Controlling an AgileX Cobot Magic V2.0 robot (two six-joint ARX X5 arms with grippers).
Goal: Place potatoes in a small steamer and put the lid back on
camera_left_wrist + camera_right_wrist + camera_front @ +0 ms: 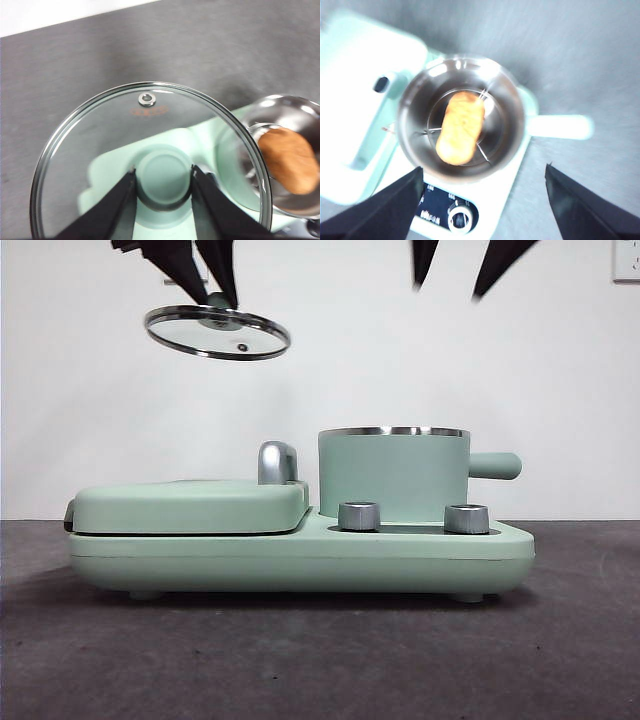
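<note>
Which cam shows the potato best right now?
Right wrist view: the potato lies whole in the small steamer, seen from above, though blurred. The left wrist view catches it at the picture's edge, partly through the lid held by the left gripper. The front view hides it behind the steamer's wall.

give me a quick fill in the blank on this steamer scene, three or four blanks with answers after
1. The left gripper is shut on the lid, holding it by its ____.
2. The potato lies inside the ____.
3. The right gripper above the steamer has its jaws ____ and holds nothing.
4. In the front view the lid hangs above the flat ____ cover.

Missing words: knob; steamer; open; griddle
</note>
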